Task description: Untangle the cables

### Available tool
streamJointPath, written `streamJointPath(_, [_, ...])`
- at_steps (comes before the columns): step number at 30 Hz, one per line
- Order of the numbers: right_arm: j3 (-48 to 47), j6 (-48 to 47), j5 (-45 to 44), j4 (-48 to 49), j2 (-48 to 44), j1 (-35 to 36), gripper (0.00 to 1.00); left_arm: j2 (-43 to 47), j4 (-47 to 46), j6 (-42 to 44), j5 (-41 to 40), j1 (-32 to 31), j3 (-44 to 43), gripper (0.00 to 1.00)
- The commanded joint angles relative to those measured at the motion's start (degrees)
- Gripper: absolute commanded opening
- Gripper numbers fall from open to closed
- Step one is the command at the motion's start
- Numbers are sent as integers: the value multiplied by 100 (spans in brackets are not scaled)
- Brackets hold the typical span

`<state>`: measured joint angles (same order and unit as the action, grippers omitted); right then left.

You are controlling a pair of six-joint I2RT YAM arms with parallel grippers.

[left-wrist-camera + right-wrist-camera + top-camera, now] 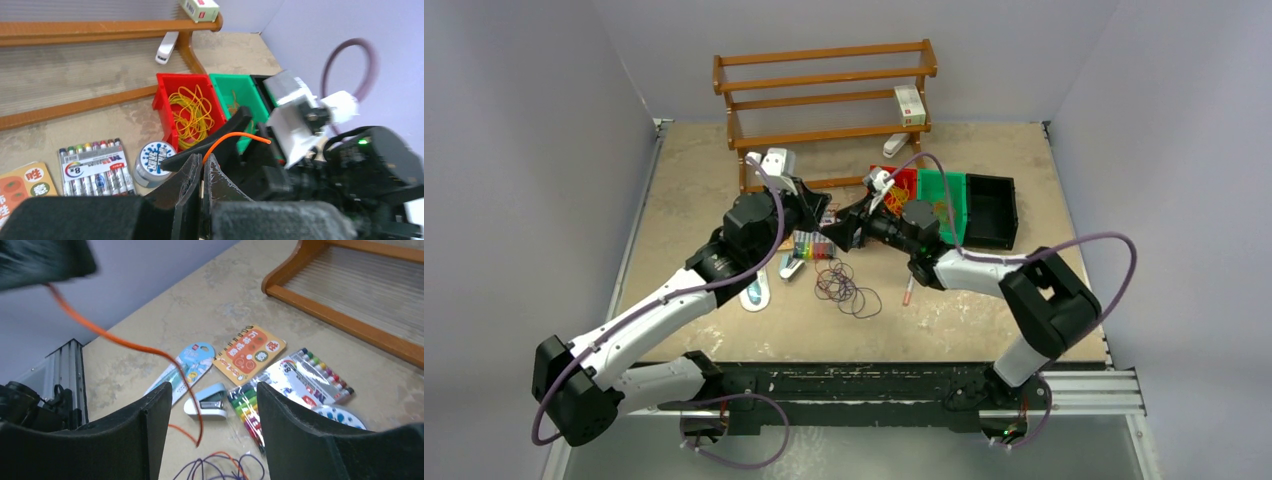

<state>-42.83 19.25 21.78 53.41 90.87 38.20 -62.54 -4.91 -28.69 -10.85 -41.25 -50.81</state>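
Grey walls [524,150] box in a tan counter [694,190], where a loose heap of purple and orange cables [849,285] lies near the middle. One orange cable [227,139] is lifted clear of it, clenched in the left pincer [204,162]. It droops between the spread fingers of the right pincer [210,390], which grips nothing. Yellow cables [192,115] fill a red bin [162,97], next to a green bin [247,85] and a black bin [990,210]. A marker pack [300,375], stapler [206,402] and notebook [249,354] lie nearby.
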Motion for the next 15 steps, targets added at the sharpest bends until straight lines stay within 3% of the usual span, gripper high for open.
streamJointPath(1, [-539,361,396,933,488,17,62,93,83,131,187,30,-626,0])
streamJointPath(15, [-538,67,677,635,1381,412,47,-280,1177,834,13,32,-3101,0])
